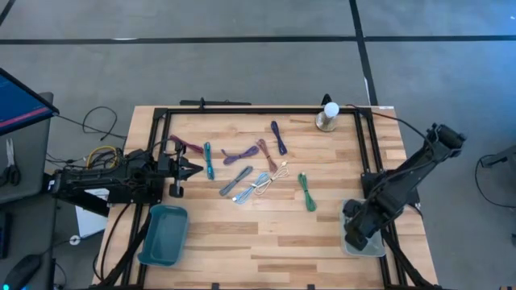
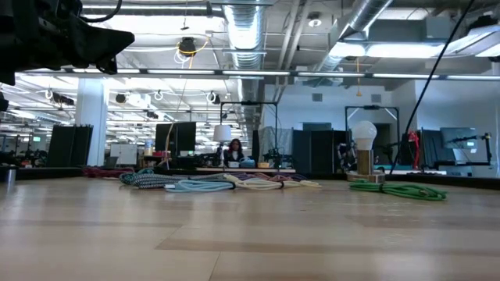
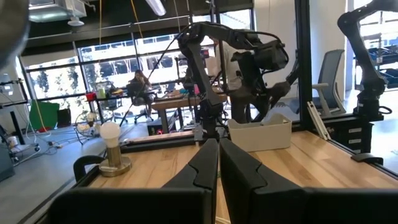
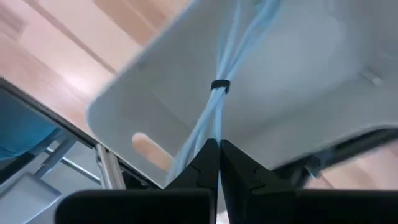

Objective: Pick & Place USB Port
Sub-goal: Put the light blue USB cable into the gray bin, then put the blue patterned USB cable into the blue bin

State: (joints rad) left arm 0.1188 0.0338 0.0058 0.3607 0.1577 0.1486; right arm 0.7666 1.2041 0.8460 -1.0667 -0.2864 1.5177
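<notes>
USB cable (image 4: 214, 118), pale blue, bundled and cinched by a dark tie (image 4: 219, 85), hanging from the right gripper (image 4: 218, 144) over the white tray (image 4: 298, 74) at the table's right front corner. Right fingers pinched shut on the strands just beside the tie. Judged light, limp and a little slick: loops likely to sag and swing, so best held close to the tie where the strands are gathered (loose ends would slip or unravel). More coiled cables (image 1: 254, 187) scattered mid-table, among them green (image 1: 307, 192), grey (image 1: 235, 180), teal (image 1: 209, 160) and purple (image 1: 278, 137) ones; same handling expected, grab at the bound middle. Left gripper (image 1: 192, 168) waiting at the table's left edge near the teal bin (image 1: 164, 234), fingers closed together, nothing in them. Small lamp (image 1: 328, 116) standing at the far edge, well apart from the work.
</notes>
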